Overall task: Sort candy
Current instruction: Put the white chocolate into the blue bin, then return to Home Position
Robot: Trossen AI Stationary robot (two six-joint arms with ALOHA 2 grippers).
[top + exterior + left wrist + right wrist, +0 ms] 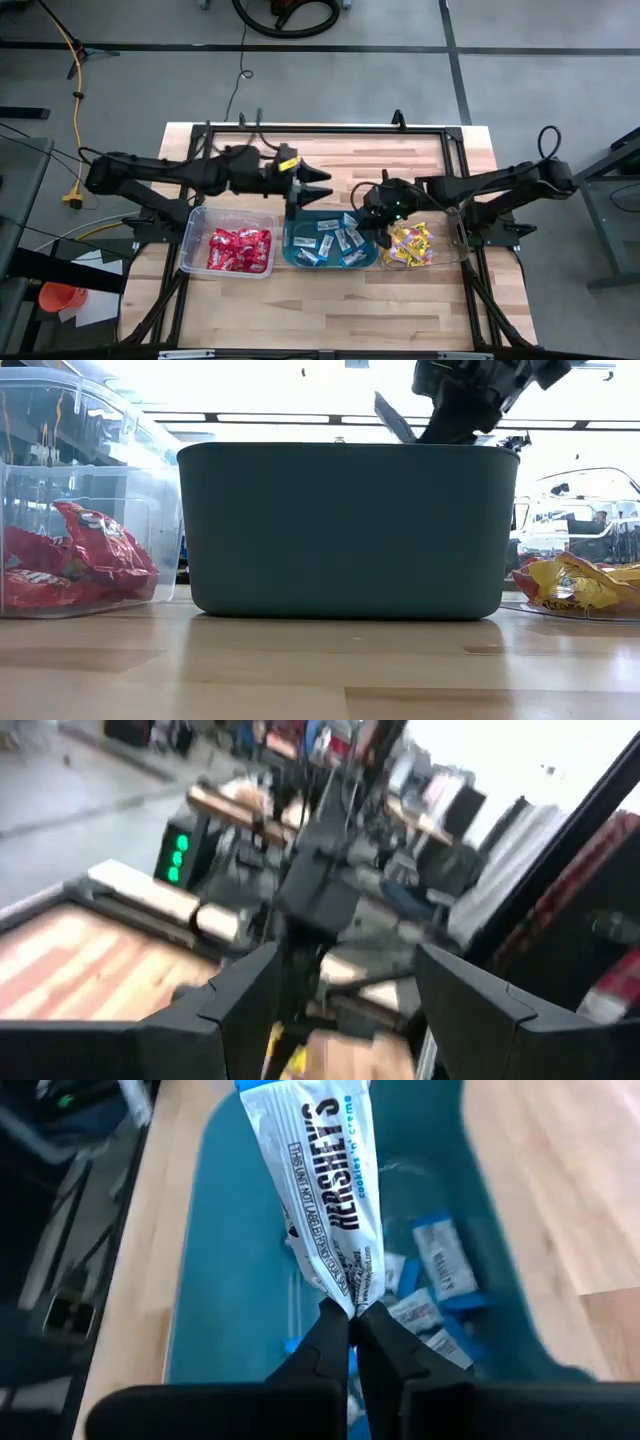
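Note:
The teal tub (288,246) (345,530) holds several blue-and-white packets (330,240). Red packets (240,250) (70,560) fill the clear bin on its left, and yellow packets (410,245) (575,585) lie in the clear bin on its right. My right gripper (374,212) (352,1330) is over the tub's right part, shut on one blue-and-white packet (325,1190). In the low view it (455,410) stands just above the tub's rim. My left gripper (322,183) (345,975) is open and empty, raised beside the tub's far left corner. My right gripper pinches the blue-and-white packet by one short end (350,1295) between its two fingertips. The fingers come from above, pointing down into the tub. The packet is lifted clear and sticks up and outward from the fingers above the packets on the tub's floor (430,1270).
The clear bin with red candy (195,225) and the one with yellow candy (455,240) flank the tub in one row. Bare wooden table (330,300) lies on the near side. A black frame (330,128) runs along the table's far edge.

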